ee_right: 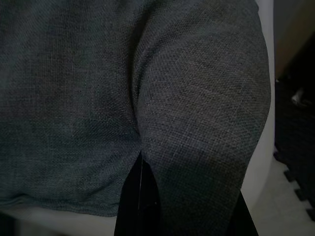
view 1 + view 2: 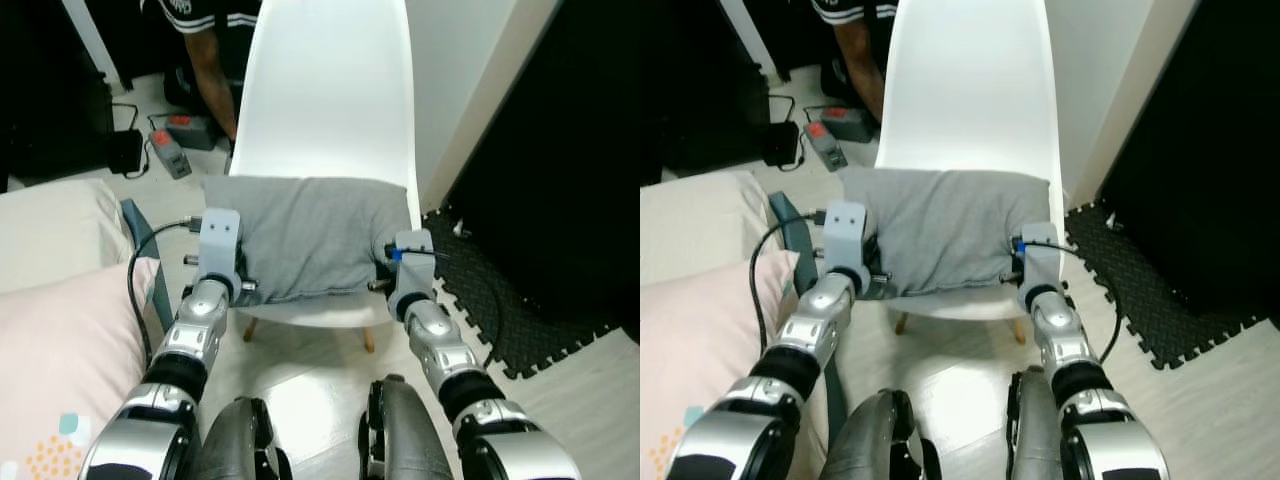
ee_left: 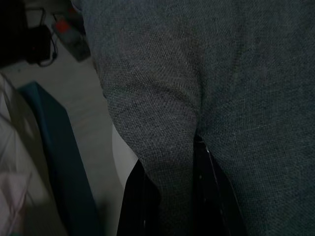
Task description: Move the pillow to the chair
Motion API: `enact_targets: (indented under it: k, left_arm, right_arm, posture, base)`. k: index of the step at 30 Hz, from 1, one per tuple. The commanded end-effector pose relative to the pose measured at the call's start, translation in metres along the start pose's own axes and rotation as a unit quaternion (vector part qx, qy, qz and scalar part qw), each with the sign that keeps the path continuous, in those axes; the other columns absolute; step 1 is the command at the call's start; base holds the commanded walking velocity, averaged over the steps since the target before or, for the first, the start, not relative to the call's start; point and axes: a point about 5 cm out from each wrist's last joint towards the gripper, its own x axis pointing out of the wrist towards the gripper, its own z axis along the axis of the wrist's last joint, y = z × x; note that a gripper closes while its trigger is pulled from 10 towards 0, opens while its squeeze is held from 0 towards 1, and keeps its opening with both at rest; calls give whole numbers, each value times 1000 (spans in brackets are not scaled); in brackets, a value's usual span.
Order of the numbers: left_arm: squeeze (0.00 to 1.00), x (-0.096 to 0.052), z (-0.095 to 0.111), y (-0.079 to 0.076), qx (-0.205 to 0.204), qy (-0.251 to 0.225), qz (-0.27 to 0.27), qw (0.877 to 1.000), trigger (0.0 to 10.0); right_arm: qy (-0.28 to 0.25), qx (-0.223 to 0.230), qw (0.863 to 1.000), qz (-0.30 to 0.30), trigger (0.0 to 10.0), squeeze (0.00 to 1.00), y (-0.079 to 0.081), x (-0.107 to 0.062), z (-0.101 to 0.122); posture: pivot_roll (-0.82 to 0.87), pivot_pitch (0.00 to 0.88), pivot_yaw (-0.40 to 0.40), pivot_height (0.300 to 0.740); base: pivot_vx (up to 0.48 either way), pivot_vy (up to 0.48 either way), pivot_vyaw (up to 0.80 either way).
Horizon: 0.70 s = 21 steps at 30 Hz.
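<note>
L to R. Bed (image 2: 50, 240) at far L, pale cover, pink pillow (image 2: 60, 350) nearer the robot. Blue bed-frame edge (image 3: 54, 162) beside it.

L gripper (image 3: 170, 196): fingers pinched on a fold at the pillow's L end, cloth bunched between them, so holding pillow.

Pillow (image 2: 305, 235): grey woven cover, lying across the chair seat, front edge at or just over the seat's front edge (can't tell how much weight the seat takes vs the grippers). Spans nearly seat width, both ends gripped.

Chair (image 2: 335, 90): white moulded shell, wooden legs below, back upright behind pillow.

R gripper (image 1: 182, 196): same story at R end, fingers closed on a fold of cloth.

Handling, my read: light, soft, sags and folds; cover not slippery, weave gives grip. Best held at both ends as now, pinching cover plus some fill.

Person (image 2: 215, 60) crouched behind chair on floor, tools (image 2: 170, 150) near. Black foam mat (image 2: 500, 310) at R.
</note>
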Motion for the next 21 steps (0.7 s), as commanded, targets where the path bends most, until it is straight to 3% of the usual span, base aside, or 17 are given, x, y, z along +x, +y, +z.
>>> enact_targets:
  k: [1, 6, 21]
  left_arm:
    - [0, 1, 2, 0, 5, -9, -3, 1000, 10000]
    - [0, 7, 10, 0, 11, -15, -6, 1000, 10000]
    - [0, 15, 22, 0, 20, -14, -4, 1000, 10000]
  right_arm:
    - [-17, 5, 1000, 15, 10000, 0, 5, 2, 6]
    - [-20, 3, 1000, 12, 10000, 0, 4, 6, 12]
    - [-31, 8, 999, 7, 10000, 0, 1, 13, 27]
  posture:
    - [-15, 361, 61, 611]
    - [-12, 357, 66, 591]
    - [-15, 359, 62, 591]
  base:
    - [0, 0, 0]
    - [0, 0, 0]
    - [0, 0, 0]
